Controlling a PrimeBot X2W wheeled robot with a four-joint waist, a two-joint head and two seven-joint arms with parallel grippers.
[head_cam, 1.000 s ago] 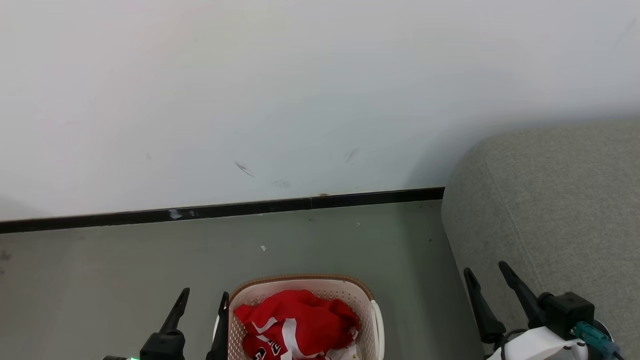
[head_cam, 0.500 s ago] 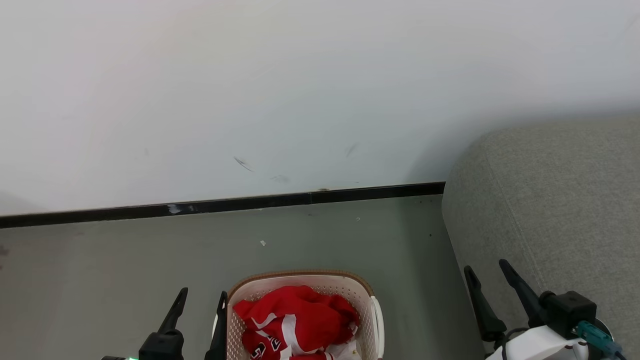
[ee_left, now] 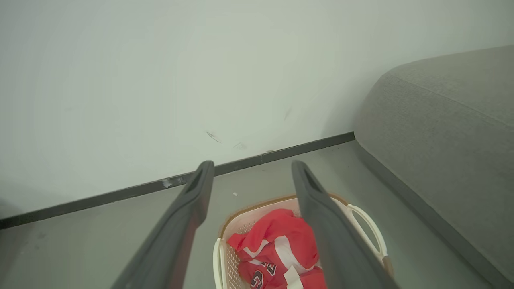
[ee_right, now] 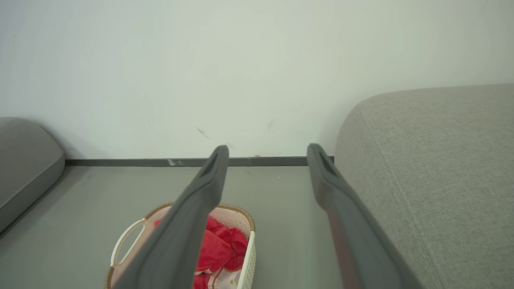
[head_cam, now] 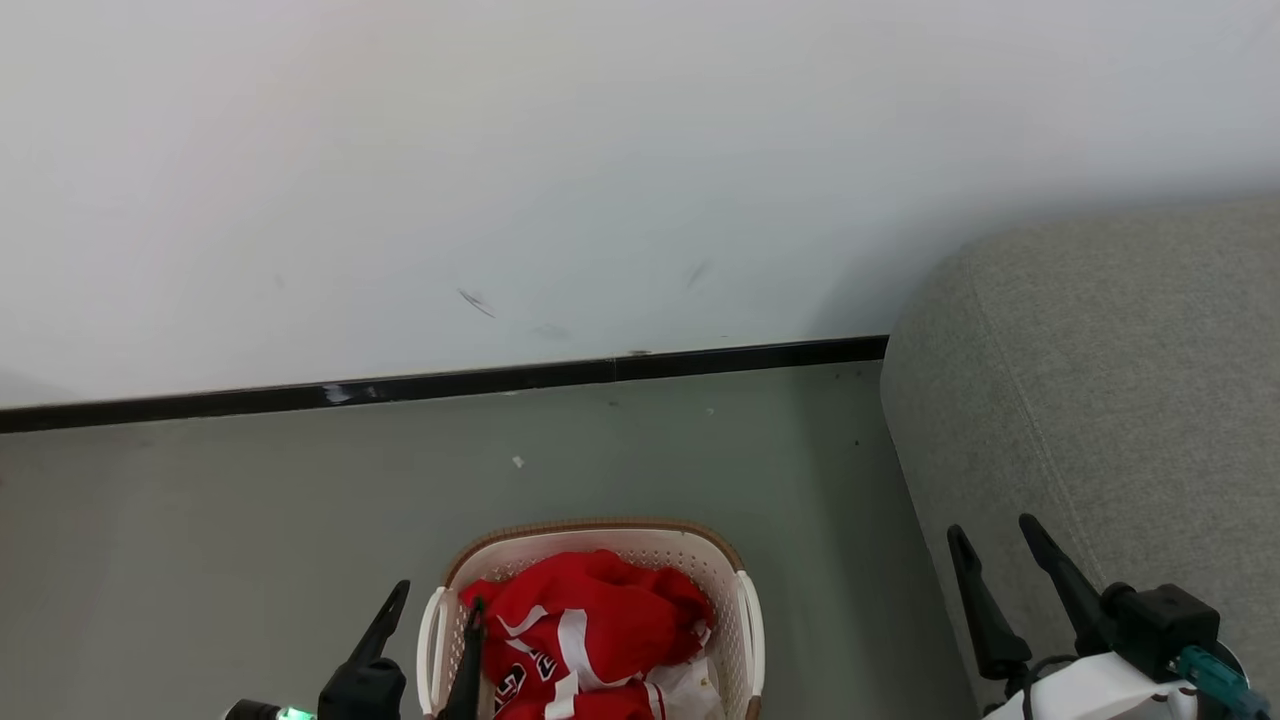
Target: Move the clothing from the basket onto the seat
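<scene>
Scene: A white laundry basket [head_cam: 595, 524] with a brown woven-look rim stands on a grey-green floor [head_cam: 250, 520]. Beyond it is a pale wall [head_cam: 500, 150] edged by a black skirting board [head_cam: 450, 382].
Clothing: Crumpled bright-red clothing [head_cam: 600, 620] with white trim lies inside the basket and fills much of it. Black-and-white numerals show on the fabric at the basket's near left, and a scrap of white cloth lies at its near right.
Sofa: The large grey sofa [head_cam: 1100, 400] rises to the right of the basket, with a strip of bare floor between the two.
Left gripper: The left gripper [head_cam: 438, 597] is spread wide and holds nothing. It straddles the basket's left wall, one finger outside the left handle and the other over the inside at the edge of the red fabric. Whether that finger touches the cloth cannot be told.
Right gripper: The right gripper [head_cam: 992, 526] is spread wide and empty, well to the right of the basket, its fingers seen against the sofa's side.
Second cushion: In the right wrist view a rounded grey cushion [ee_right: 24, 160] sits well to the left of the basket, against the same wall.
</scene>
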